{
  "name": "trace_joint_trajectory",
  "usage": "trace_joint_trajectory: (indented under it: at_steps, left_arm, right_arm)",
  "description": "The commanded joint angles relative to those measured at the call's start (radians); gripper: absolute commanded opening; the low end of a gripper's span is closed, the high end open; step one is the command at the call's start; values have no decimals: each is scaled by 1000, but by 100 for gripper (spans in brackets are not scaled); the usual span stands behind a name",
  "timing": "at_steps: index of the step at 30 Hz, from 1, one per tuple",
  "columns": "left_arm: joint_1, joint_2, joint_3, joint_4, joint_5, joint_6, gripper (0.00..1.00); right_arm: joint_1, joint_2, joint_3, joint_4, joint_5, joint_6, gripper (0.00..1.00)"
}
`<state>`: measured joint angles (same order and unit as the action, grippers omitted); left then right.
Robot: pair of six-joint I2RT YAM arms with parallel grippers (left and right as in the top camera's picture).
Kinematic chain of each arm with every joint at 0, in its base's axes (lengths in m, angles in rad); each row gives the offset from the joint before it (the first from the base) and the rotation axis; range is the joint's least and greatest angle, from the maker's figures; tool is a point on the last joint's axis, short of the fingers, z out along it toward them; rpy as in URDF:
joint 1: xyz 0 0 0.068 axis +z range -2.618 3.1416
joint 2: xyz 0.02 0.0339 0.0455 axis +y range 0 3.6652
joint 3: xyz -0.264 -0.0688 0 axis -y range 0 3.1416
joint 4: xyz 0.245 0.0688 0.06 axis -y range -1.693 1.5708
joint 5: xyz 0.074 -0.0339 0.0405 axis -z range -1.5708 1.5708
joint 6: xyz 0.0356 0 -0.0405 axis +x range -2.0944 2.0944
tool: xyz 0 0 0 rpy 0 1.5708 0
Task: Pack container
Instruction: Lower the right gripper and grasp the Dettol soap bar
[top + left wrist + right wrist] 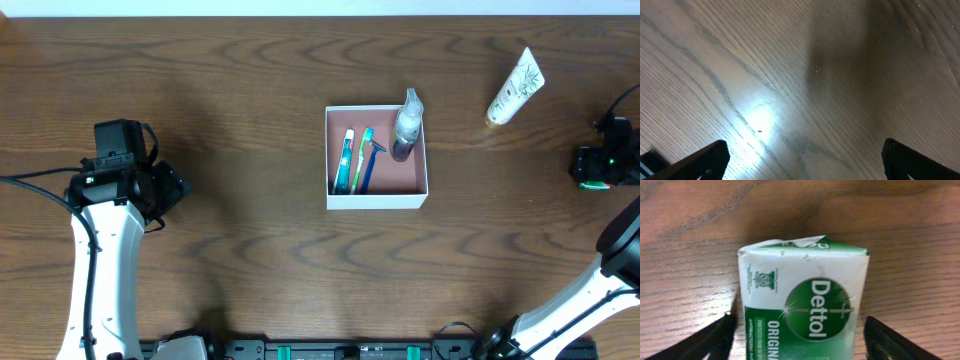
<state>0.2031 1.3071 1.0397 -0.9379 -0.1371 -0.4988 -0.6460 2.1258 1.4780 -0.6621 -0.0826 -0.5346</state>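
The soap bar (807, 300), flanked far right on the table (200, 80) by the wide-open right gripper (799, 330), is best clasped squarely across its sides, then carried to the container (376, 198) at mid-table, while the left gripper (802, 152) is seen open and empty

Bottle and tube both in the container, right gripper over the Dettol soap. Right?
No. The tube lies outside the container, well apart from it, as the overhead view shows. The bottle is in the container, and the right gripper is over the Dettol soap.
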Motion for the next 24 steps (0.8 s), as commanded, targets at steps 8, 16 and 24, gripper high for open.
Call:
trace_joint_trajectory:
  at_steps: [8, 16, 24]
  left_arm:
    - [6, 3, 0, -4, -5, -12, 98]
    - [6, 3, 0, -3, -5, -12, 98]
    - [6, 3, 0, -3, -5, -12, 98]
  right_arm:
    - [10, 16, -3, 16, -23, 0, 52]
    - [10, 15, 3, 28, -31, 51, 32]
    - [11, -2, 111, -21, -95, 225, 27]
